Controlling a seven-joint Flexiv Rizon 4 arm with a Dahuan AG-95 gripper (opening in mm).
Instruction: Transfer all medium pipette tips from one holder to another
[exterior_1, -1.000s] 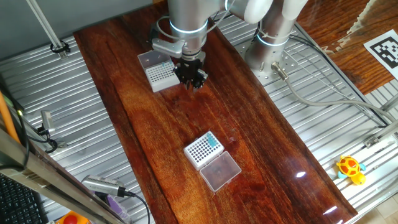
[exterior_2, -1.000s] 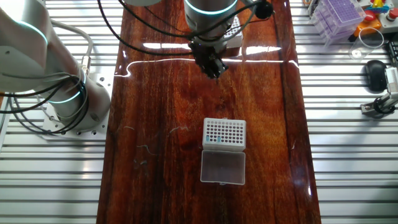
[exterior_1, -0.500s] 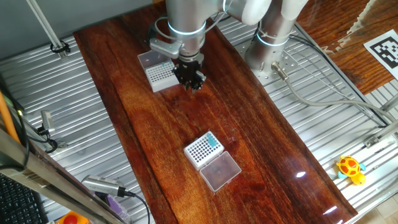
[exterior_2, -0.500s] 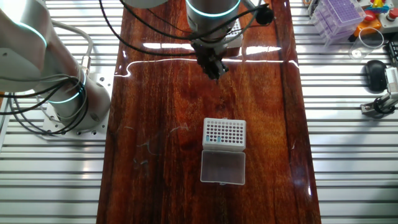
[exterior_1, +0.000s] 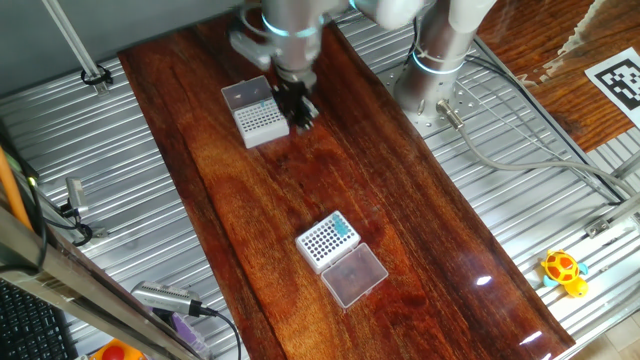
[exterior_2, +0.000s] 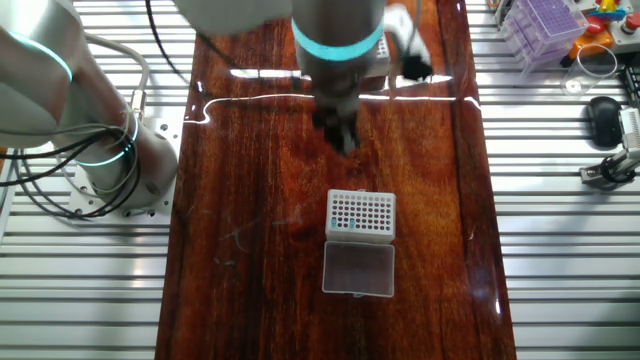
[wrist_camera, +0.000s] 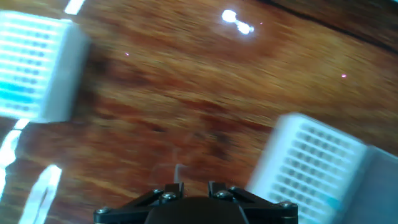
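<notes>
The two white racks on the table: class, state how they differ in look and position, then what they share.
The far rack has a fine grid and a little teal visible in the fixed view; the near rack has bold dark holes and teal tips at one corner. The far rack sits beside the gripper; the near rack lies well away. Both are small white squares with an open clear lid alongside.

A long, glossy wooden table (exterior_1: 400, 230) sits on a ribbed metal bench (exterior_1: 130, 200). At 4 o'clock in one fixed view lies a yellow toy (exterior_1: 563, 272); at 2 o'clock, a black-and-white marker (exterior_1: 616, 76). In the other fixed view, a purple rack (exterior_2: 545, 25) stands at 1 o'clock, with a black mouse (exterior_2: 602, 118) at 3 o'clock.
</notes>
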